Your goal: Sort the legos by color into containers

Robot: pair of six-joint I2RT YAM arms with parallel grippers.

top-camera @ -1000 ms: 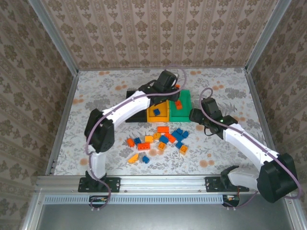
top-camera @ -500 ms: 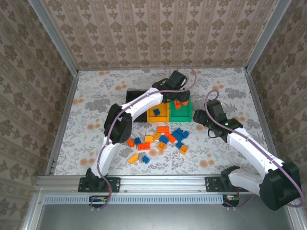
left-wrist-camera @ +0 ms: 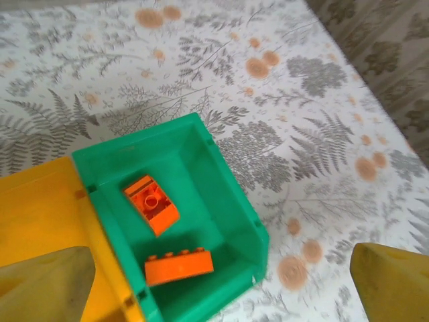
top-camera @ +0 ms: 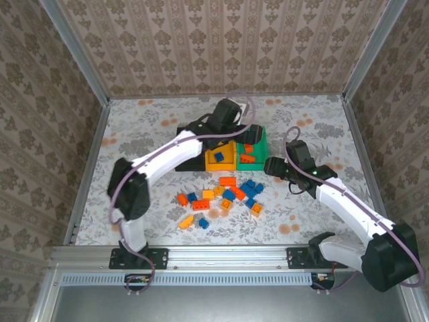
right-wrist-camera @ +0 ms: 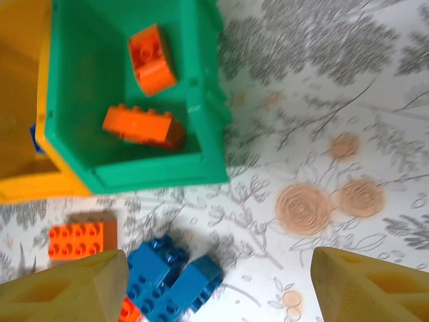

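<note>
Black bin (top-camera: pixel 181 166) sits at the far left of the row, half hidden under the left arm. Beside it is the yellow bin (top-camera: pixel 221 166), with one blue brick (top-camera: pixel 218 156) inside.

Now the left gripper (top-camera: pixel 247 137): it hangs over the green bin (left-wrist-camera: pixel 231 201) with its fingers (left-wrist-camera: pixel 47 285) spread wide and nothing between them! Down in that bin lie two orange bricks (left-wrist-camera: pixel 151 204), one tilted toward the back and one flat near the front wall. A second ago only one lay there, and an orange piece showed at the gripper above the bin. That one is in now. The arm has also pulled back left from its reach of half a second ago.

On the table in front of the bins, the pile (top-camera: pixel 224 194) of blue, orange and yellow legos lies as before.

Over to the right gripper (right-wrist-camera: pixel 219 253): its jaws are well apart and empty. It hovers just off the green bin's front right corner, above a pair of blue bricks (right-wrist-camera: pixel 171 278), with a loose orange brick (right-wrist-camera: pixel 80 240) just left of them. It keeps about the same spot as a second ago.
</note>
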